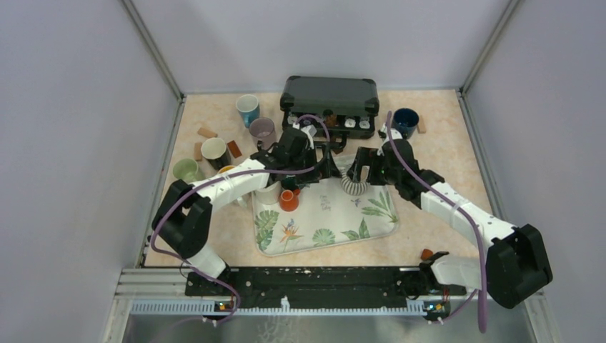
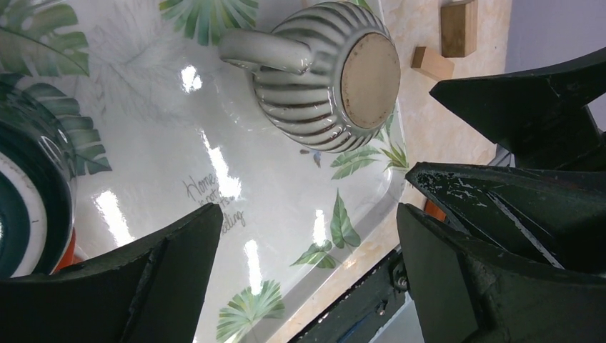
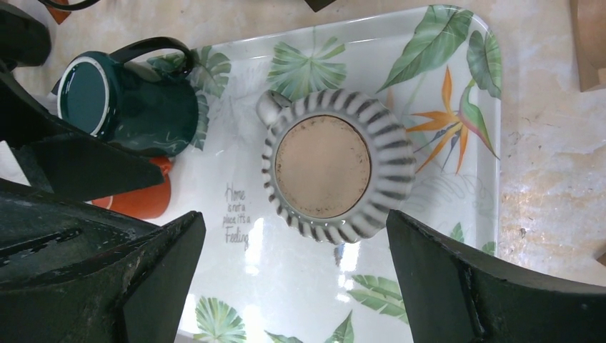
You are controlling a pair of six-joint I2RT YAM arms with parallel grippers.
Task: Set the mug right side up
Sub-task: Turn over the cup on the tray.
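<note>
The mug (image 1: 352, 184) is grey-and-white striped and stands upside down, tan unglazed base up, at the back of a leaf-print tray (image 1: 325, 232). From the left wrist the mug (image 2: 325, 75) lies beyond the fingers, its handle toward the tray's middle (image 2: 179, 121). My left gripper (image 2: 309, 236) hangs open over the tray, holding nothing. In the right wrist view the mug (image 3: 325, 168) sits just ahead of my right gripper (image 3: 295, 236), which is open and wider than the mug. In the top view both grippers, left (image 1: 325, 161) and right (image 1: 361, 166), flank the mug from behind.
A dark green mug (image 3: 128, 100) and an orange cup (image 1: 289, 200) share the tray's left part. A black case (image 1: 330, 96) stands at the back. Several mugs (image 1: 248, 109) and wooden blocks (image 1: 207, 133) sit back left; a blue mug (image 1: 405, 120) back right.
</note>
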